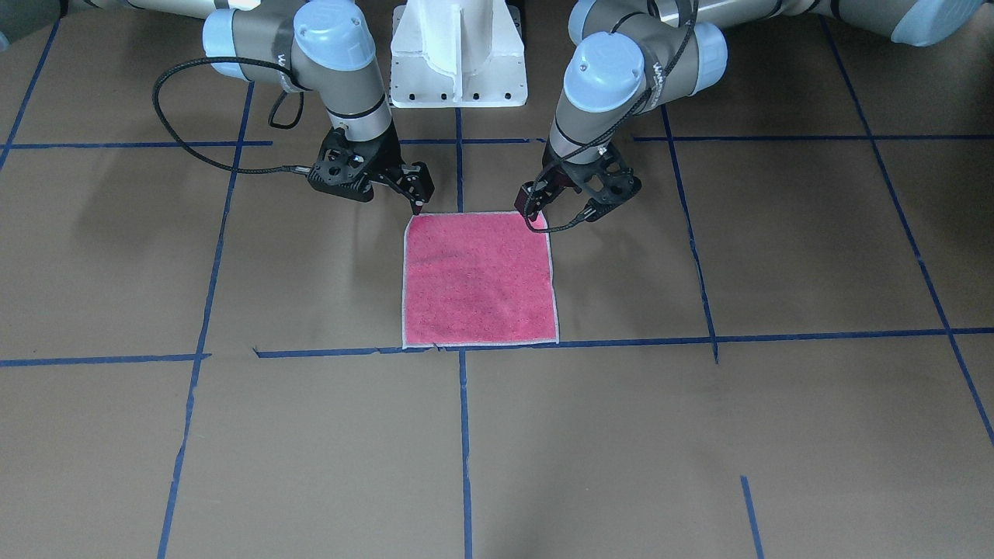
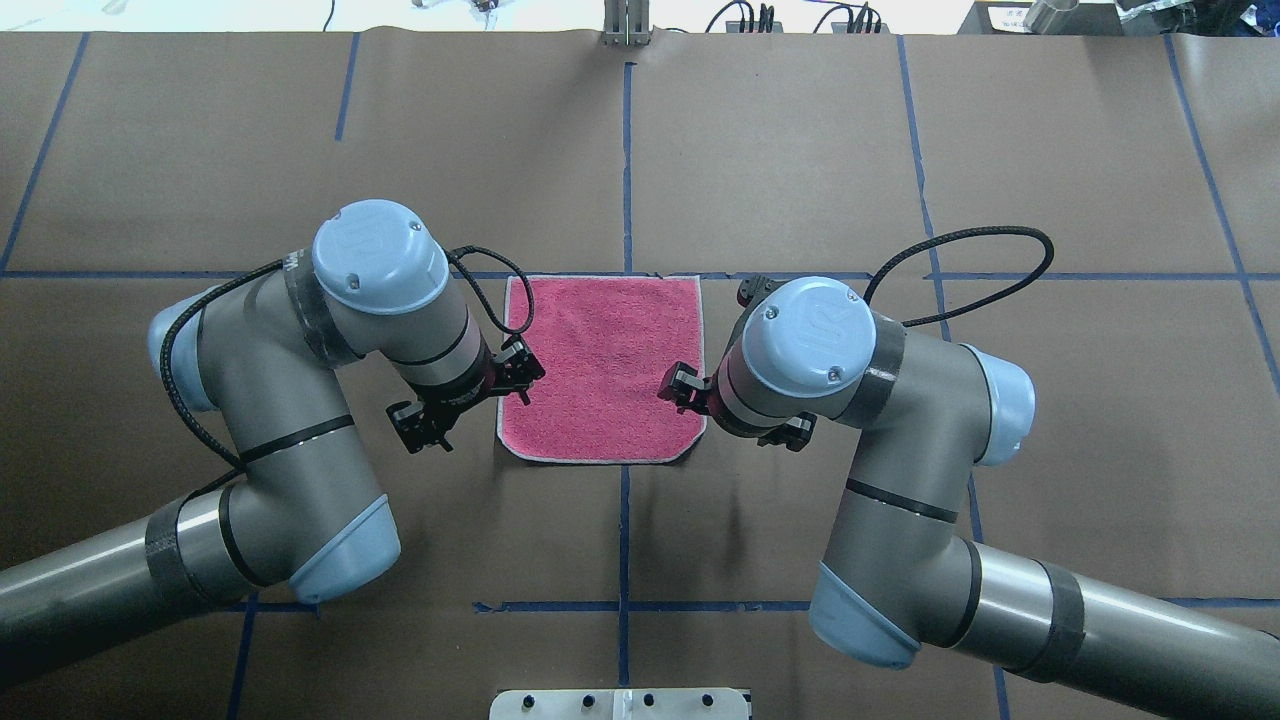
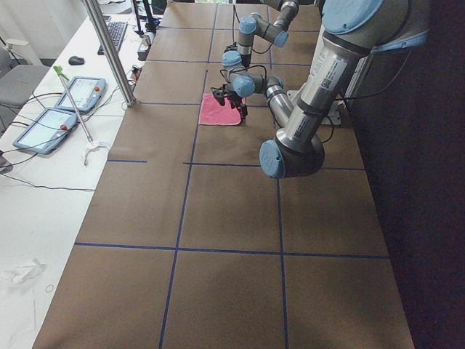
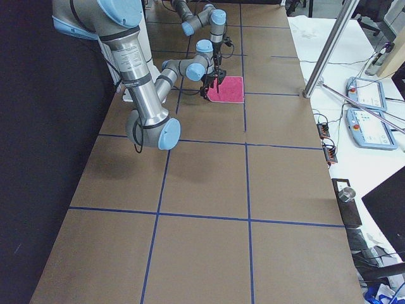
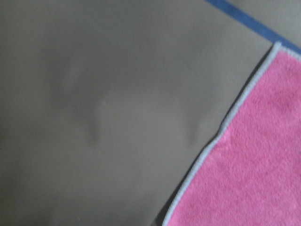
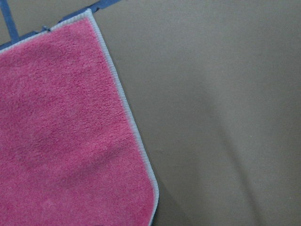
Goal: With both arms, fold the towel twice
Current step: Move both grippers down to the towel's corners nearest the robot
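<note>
Left gripper point(image 1: 534, 208) and right gripper point(image 1: 417, 203) positioned at towel point(image 1: 477, 283) corners
Both jaws are wide open; the pink terry square, whitish-bordered, is laid flat.

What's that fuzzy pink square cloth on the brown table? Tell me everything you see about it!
The fuzzy pink-red square towel lies flat and unfolded on the brown paper-covered table, pink face up. It looks like soft terry, with a thin whitish stitched border all round. Its edge farthest from the robot runs along a blue tape line. The left gripper and right gripper hang by its two corners on the robot's side; they do not touch it.
</note>
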